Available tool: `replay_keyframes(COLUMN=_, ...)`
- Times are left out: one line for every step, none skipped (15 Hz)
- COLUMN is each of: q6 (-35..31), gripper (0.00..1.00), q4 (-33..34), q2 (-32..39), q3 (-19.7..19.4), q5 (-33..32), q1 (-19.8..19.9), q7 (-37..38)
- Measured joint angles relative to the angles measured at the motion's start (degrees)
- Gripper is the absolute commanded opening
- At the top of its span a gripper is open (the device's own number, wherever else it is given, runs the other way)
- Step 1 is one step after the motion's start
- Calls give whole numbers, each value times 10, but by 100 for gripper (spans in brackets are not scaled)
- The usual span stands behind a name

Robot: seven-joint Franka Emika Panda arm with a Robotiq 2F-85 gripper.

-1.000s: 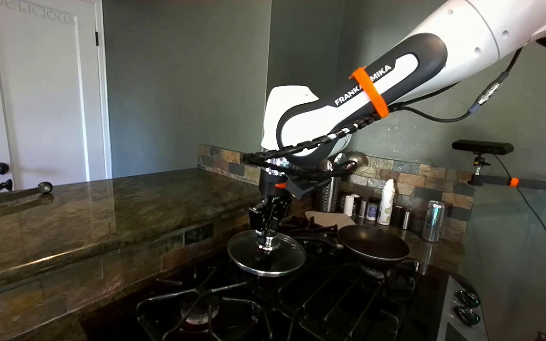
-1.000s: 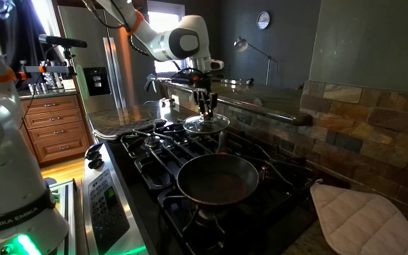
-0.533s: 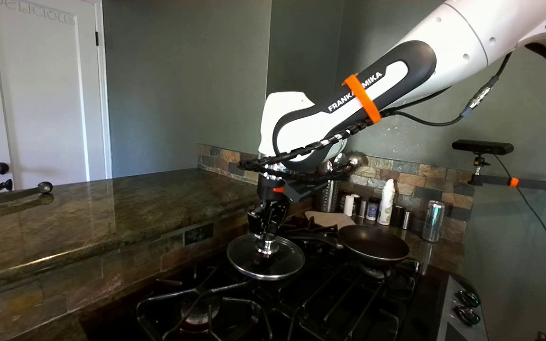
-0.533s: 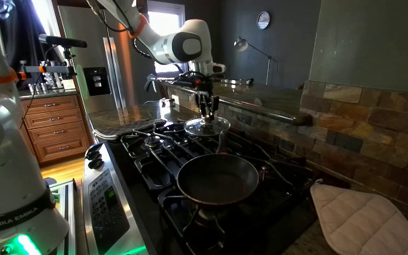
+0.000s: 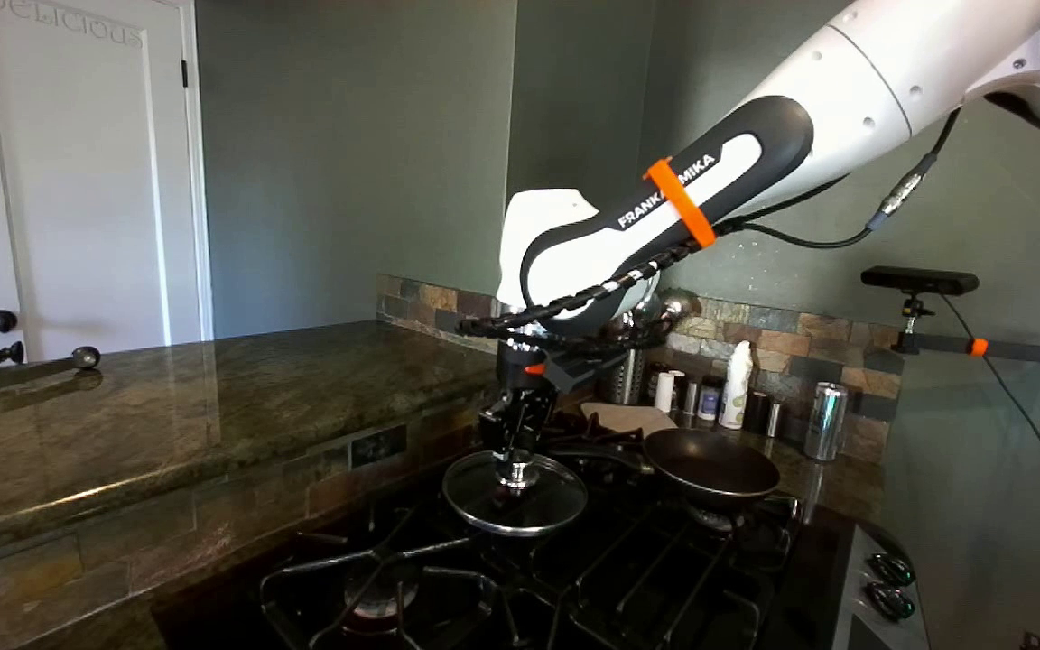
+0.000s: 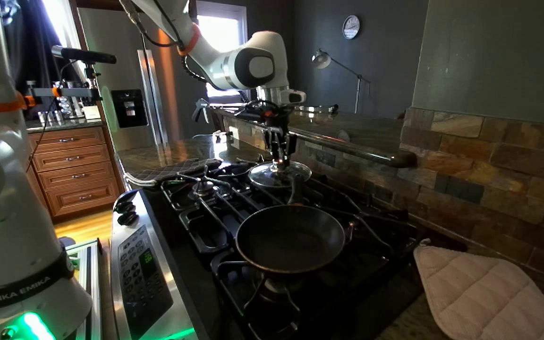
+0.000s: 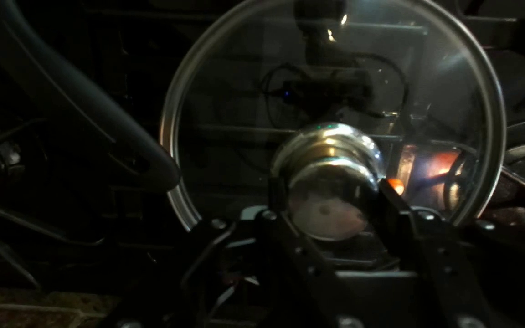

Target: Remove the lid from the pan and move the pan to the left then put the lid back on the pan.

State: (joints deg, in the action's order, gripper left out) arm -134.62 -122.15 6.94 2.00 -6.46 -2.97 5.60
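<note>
The glass lid (image 5: 475, 496) with a silvery rim and knob is held low over the stove grates, beside the pan; it also shows in an exterior view (image 6: 261, 176). I cannot tell whether it touches the grates. My gripper (image 5: 516, 459) points down from above, shut on the lid's knob (image 7: 328, 205); the fingers stand on both sides of it in the wrist view. The dark pan (image 6: 291, 238) rests uncovered on a burner, shown in both exterior views (image 5: 710, 460). Its handle (image 7: 107, 123) points toward the lid, and its end overlaps the lid's rim in the wrist view.
Black burner grates (image 5: 394, 564) surround the lid. A raised stone counter (image 5: 240, 406) runs along the stove's side. A beige pot holder (image 6: 489, 293) lies beside the stove. Bottles and a steel canister (image 5: 825, 420) stand behind the pan. A dark quilted mat (image 6: 177, 171) lies at the stove's far end.
The arm has come down a little with the lid held by its knob. The lid is slightly lower and a bit further right in both exterior views. The pan has not moved.
</note>
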Motion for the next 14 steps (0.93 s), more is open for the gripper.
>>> replay_keyframes(q6=0, gripper=23, q4=0, q2=3, q3=-1, q5=0, q1=0, q7=0)
replay_keyframes(q6=0, gripper=23, q4=1, q2=6, q3=-2, q5=0, q1=0, q7=0)
replay_keyframes(q6=0, gripper=23, q4=1, q2=8, q3=-2, q5=0, q1=0, q7=0)
replay_keyframes(q6=0, gripper=23, q4=2, q2=11, q3=-2, q5=0, q1=0, q7=0)
replay_keyframes(q6=0, gripper=23, q4=3, q2=14, q3=-2, q5=0, q1=0, q7=0)
replay_keyframes(q6=0, gripper=23, q4=4, q2=16, q3=-2, q5=0, q1=0, q7=0)
replay_keyframes(q6=0, gripper=23, q4=5, q2=18, q3=-2, q5=-1, q1=0, q7=0)
replay_keyframes(q6=0, gripper=23, q4=7, q2=19, q3=-2, q5=-2, q1=0, q7=0)
replay_keyframes(q6=0, gripper=24, q4=7, q2=20, q3=-2, q5=-3, q1=0, q7=0)
replay_keyframes(q6=0, gripper=73, q4=7, q2=20, q3=-2, q5=-4, q1=0, q7=0)
replay_keyframes(q6=0, gripper=74, q4=7, q2=20, q3=-3, q5=-4, q1=0, q7=1)
replay_keyframes(q6=0, gripper=79, q4=7, q2=20, q3=-3, q5=-4, q1=0, q7=1)
replay_keyframes(q6=0, gripper=88, q4=7, q2=20, q3=-4, q5=-4, q1=0, q7=1)
replay_keyframes(q6=0, gripper=94, q4=7, q2=18, q3=-4, q5=-4, q1=0, q7=1)
